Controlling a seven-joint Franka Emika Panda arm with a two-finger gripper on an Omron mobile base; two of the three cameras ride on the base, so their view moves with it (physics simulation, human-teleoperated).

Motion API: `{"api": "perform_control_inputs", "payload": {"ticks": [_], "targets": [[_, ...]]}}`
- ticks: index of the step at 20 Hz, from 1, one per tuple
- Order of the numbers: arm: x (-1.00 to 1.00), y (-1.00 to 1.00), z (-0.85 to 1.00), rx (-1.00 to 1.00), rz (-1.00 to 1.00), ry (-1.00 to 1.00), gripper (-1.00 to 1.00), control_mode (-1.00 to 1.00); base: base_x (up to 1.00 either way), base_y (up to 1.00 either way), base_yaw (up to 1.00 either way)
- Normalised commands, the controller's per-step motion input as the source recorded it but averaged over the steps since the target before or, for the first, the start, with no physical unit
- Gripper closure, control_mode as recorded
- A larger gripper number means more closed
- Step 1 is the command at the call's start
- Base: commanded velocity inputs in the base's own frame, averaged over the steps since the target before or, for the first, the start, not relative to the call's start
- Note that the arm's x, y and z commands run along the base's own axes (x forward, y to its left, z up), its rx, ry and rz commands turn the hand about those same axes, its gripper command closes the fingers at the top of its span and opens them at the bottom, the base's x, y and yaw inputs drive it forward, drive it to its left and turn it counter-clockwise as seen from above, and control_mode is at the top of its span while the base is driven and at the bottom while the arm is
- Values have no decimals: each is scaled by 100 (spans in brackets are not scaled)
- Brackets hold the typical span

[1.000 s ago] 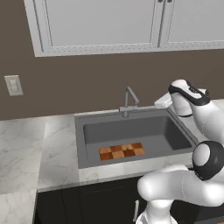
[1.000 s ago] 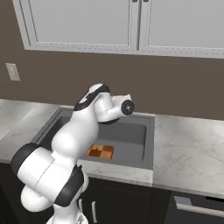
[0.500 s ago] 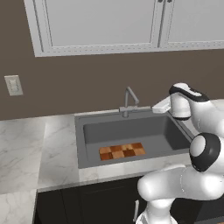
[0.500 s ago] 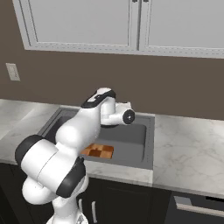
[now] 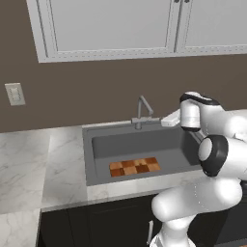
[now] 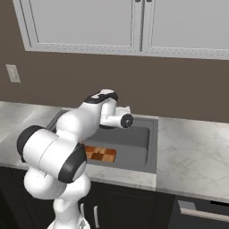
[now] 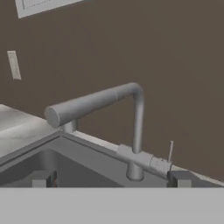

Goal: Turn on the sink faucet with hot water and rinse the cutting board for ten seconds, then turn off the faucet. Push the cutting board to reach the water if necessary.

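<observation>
The sink (image 5: 88,155) is a dark grey basin set in the counter. The checkered cutting board (image 5: 134,167) lies flat on its floor near the front, also seen past my arm as the cutting board (image 6: 101,154). The faucet (image 5: 142,112) stands at the back rim. In the hand view the faucet (image 7: 136,131) is close ahead, spout pointing left, with its thin lever (image 7: 170,151) upright on the right. No water runs from the spout. My gripper (image 7: 110,178) is open, level with the faucet base, its fingertips (image 7: 179,177) empty. The gripper (image 5: 165,119) hangs just right of the faucet.
Marble counter (image 5: 29,164) runs left of the sink and more counter (image 6: 192,152) to its right. White wall cabinets (image 5: 111,29) hang above the brown wall. A wall outlet (image 5: 14,94) sits at the left. My own arm (image 6: 85,125) blocks much of the basin.
My hand has moved a little left and down toward the faucet, and the elbow has risen. The gripper stayed open. Board and faucet have not moved.
</observation>
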Motion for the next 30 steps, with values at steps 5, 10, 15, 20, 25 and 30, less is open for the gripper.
{"api": "perform_control_inputs", "payload": {"ticks": [5, 10, 15, 20, 25, 30], "targets": [[10, 3, -20, 6, -5, 0, -100, -100, 0, 0, 0], [14, 0, -14, 6, -2, -4, -100, -100, 0, 0, 0], [26, 0, 0, 1, 0, -2, -100, -100, 0, 0, 0], [18, 0, 0, 1, 0, -2, -100, -100, 0, 0, 0], [10, 0, 0, 0, -1, -1, -100, -100, 0, 0, 0], [0, 0, 0, 1, -1, 0, -100, -100, 0, 0, 0]]}}
